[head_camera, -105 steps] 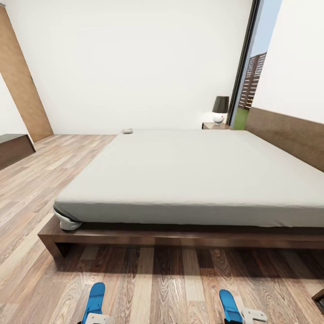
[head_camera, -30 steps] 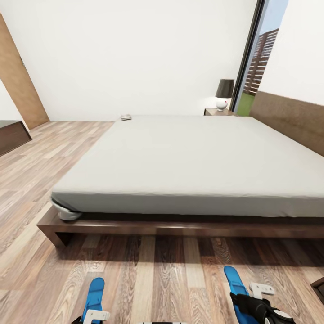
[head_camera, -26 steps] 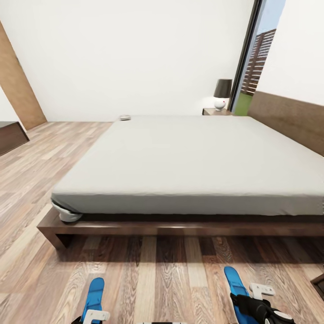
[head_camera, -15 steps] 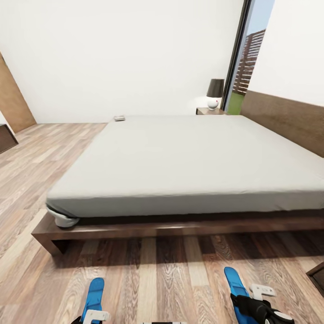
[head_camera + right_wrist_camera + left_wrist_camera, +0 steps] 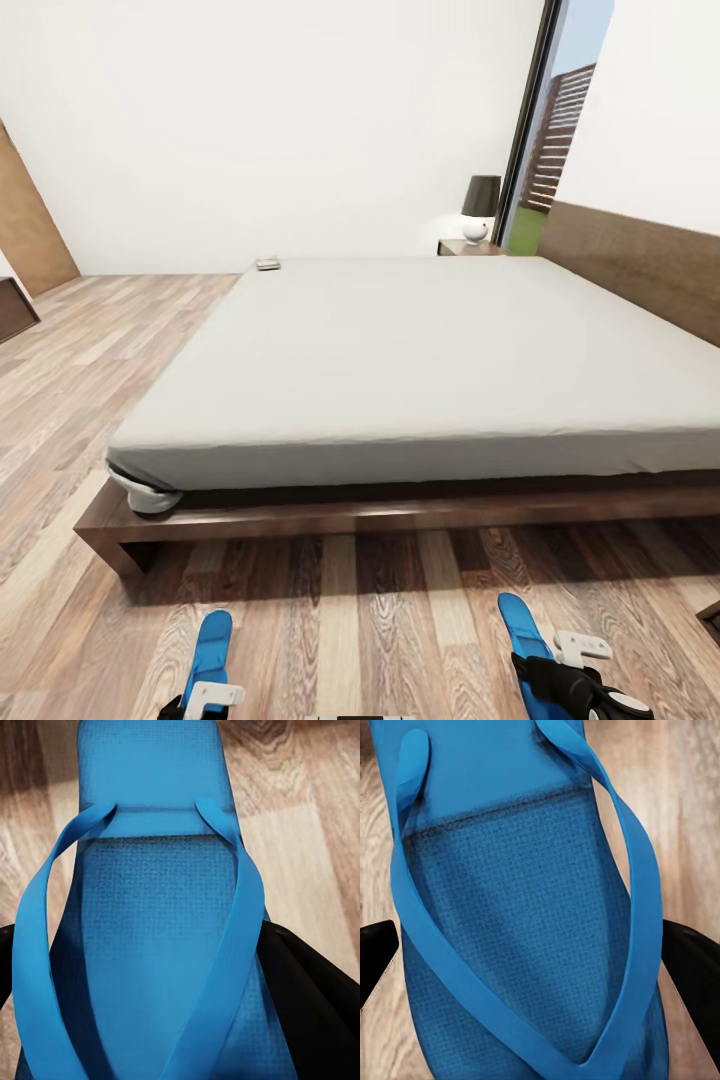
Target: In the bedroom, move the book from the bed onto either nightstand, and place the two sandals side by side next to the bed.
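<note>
Lowering each blue sandal, clamped in the left gripper and right gripper, should be done evenly, so both are laid parallel on the floor beside the bed.

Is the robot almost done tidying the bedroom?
Not yet. Nothing looks finished. In hand: the left gripper holds one blue sandal and the right gripper holds the other sandal, both near the floor beside the bed but wide apart, not side by side. Left: the book lies on the bed's far corner, and the nightstand waits.
</note>
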Motion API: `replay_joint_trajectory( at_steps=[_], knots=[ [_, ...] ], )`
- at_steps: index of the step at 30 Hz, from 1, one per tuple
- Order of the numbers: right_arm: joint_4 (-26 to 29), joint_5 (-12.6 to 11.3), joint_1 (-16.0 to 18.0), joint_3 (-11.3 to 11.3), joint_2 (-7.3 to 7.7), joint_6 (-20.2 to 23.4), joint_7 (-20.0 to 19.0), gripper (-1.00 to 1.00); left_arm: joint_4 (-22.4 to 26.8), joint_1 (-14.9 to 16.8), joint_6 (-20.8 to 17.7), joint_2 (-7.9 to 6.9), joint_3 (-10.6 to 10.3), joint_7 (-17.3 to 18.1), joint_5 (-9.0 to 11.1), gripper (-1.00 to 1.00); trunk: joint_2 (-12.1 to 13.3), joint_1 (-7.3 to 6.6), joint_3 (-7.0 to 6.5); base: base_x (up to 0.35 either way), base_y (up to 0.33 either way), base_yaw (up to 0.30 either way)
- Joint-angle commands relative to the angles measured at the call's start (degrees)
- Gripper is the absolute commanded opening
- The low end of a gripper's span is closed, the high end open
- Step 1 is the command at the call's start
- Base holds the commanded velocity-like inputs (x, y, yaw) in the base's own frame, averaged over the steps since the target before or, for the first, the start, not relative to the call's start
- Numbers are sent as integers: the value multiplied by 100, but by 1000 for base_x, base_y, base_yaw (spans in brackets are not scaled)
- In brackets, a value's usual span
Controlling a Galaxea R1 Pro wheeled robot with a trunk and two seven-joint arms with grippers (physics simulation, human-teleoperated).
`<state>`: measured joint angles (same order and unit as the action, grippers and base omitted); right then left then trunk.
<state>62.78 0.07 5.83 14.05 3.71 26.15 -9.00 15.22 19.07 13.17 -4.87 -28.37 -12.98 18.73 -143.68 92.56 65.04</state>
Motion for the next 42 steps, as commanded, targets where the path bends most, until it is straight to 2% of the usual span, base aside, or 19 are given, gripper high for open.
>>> replay_joint_trajectory(
  at_steps=[1,8,13,26,34,39,42],
  knots=[
    [9,2,2,11,-2,31,-31,-100,-7,44,23,-8,-48,-29,50,-100,-2,-1,5,4,5,0],
    [8,2,3,11,-2,31,-31,-100,-26,285,42,-69,-17,0,76,-100,-2,-1,5,1,2,0],
    [14,2,5,15,1,27,-31,-100,-36,407,61,-98,16,212,92,-100,-2,-1,5,0,0,0],
    [322,1,-138,19,-1,35,-106,-100,-41,439,275,-105,30,293,96,-100,-2,-1,5,0,0,0],
    [534,1,-204,27,-3,44,-139,-100,-43,440,282,-102,33,296,96,-100,-13,20,182,0,0,0],
    [957,2,-414,21,-17,120,-144,-100,-42,440,287,-109,33,296,96,-100,-19,32,293,0,0,0],
    [1242,0,-488,20,-25,333,-142,-100,-44,440,290,-110,33,296,96,-100,-23,40,359,0,0,0]
  ],
)
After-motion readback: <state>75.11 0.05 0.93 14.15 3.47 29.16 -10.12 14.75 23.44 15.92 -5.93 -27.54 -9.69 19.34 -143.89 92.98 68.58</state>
